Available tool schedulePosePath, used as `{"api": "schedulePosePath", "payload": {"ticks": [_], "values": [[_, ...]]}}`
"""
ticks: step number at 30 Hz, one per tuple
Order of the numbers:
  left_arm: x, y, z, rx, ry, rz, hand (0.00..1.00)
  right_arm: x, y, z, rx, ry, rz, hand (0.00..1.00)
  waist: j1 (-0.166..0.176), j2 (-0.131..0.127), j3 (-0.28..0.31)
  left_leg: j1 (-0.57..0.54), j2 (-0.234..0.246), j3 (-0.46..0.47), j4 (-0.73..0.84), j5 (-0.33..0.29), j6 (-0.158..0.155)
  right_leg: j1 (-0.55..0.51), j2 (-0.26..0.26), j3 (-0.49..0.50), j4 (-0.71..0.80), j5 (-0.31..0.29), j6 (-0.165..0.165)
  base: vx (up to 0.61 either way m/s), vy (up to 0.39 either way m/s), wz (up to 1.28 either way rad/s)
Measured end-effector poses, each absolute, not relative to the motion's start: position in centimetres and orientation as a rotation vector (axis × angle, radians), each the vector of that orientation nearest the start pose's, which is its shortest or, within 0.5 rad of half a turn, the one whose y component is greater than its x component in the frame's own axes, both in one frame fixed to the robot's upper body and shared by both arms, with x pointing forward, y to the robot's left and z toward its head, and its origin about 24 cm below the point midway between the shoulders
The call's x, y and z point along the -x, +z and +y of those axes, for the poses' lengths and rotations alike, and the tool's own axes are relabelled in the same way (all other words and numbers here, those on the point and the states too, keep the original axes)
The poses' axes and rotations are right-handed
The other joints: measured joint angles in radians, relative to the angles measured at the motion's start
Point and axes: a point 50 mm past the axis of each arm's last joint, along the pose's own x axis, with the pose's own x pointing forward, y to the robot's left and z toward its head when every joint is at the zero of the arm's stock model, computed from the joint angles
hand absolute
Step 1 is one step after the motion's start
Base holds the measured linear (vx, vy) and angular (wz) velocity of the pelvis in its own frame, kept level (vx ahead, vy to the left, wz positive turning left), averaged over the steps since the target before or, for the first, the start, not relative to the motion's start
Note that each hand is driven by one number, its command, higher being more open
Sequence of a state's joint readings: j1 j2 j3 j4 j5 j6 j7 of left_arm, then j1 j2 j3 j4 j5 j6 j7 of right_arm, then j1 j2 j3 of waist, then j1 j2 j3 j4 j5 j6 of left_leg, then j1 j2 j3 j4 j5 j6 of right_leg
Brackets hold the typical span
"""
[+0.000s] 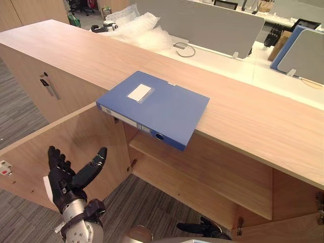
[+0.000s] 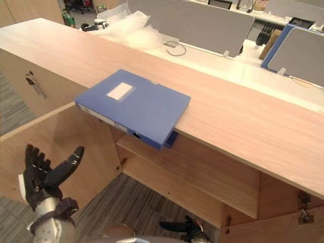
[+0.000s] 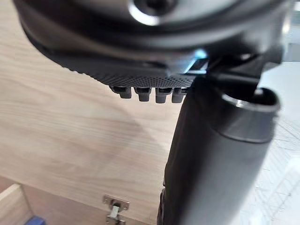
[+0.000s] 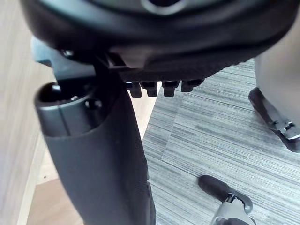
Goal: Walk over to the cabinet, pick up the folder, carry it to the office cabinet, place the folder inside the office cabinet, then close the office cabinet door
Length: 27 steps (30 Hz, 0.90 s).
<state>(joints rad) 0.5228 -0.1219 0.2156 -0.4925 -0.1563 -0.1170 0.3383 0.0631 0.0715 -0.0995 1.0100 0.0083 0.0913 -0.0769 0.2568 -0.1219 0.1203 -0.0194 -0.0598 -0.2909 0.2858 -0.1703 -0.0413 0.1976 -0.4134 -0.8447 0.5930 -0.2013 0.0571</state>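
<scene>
Surface: long pale-wood cabinet top [image 1: 243, 116], grain running lengthwise.
Folder: blue folder [image 1: 162, 109] lies flat on the cabinet top. Its spine & near corner overhang the front edge, above the open compartment.
Labels: white label [image 1: 139, 92] on the cover, no writing legible. Spine strip [image 1: 124, 117] has print too small to read. Round hole [image 1: 159, 136] in the spine.
Cabinet: door [image 1: 30, 162] swung open on robot's L, shelf [image 1: 202, 172] inside. Closed door further L w/ metal handle [image 1: 49, 86].
L hand [image 1: 63, 185]: raised in front of the open door, below the folder & apart from it. Fingers [image 1: 54, 159] wide & straight, thumb out, gripping nothing.
R hand [image 1: 205, 229]: low, over the carpet. Fingers look loosely straight, round nothing.
Room: grey striped carpet [image 1: 147, 202]. White table [image 1: 217, 58] behind the cabinet w/ bubble wrap [image 1: 144, 28]. Grey partition screens [image 1: 207, 23].
</scene>
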Motion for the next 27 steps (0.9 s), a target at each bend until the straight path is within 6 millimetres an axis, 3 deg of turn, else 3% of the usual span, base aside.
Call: {"api": "schedulePosePath", "payload": {"ticks": [8,12,18,27], "values": [[-12.8,10.4,23.0,-0.351,0.878,-0.283,1.0,-9.3,-16.7,-14.2,-0.093,-0.192,1.193,1.0,0.003,-0.001,-0.024,0.002,0.002,0.001,-0.004,-0.003,0.0,0.0,0.015,0.014,-0.031,0.0,0.0,0.0,-0.088,-0.03],[-13.6,11.6,22.8,-0.606,0.79,-0.364,1.0,-8.5,-17.1,-14.4,-0.081,-0.19,1.236,1.0,0.003,0.016,-0.036,0.005,0.002,0.007,-0.004,-0.001,0.002,0.002,0.033,0.04,-0.073,0.0,0.0,-0.03,-0.076,-0.1],[-14.1,12.9,23.3,-0.918,0.675,-0.438,1.0,-8.5,-17.2,-16.2,-0.032,-0.198,1.244,1.0,-0.029,0.032,-0.03,0.019,-0.002,0.018,-0.005,0.007,0.013,0.028,0.057,0.069,-0.141,0.0,0.0,-0.04,-0.066,-0.08],[-14.6,14.2,24.1,-1.108,0.609,-0.489,1.0,-9.6,-16.8,-18.0,0.036,-0.169,1.216,1.0,-0.041,0.048,0.025,0.034,-0.011,0.044,-0.036,0.038,0.022,0.032,0.064,0.112,-0.2,-0.002,0.003,-0.06,-0.038,-0.11]]}}
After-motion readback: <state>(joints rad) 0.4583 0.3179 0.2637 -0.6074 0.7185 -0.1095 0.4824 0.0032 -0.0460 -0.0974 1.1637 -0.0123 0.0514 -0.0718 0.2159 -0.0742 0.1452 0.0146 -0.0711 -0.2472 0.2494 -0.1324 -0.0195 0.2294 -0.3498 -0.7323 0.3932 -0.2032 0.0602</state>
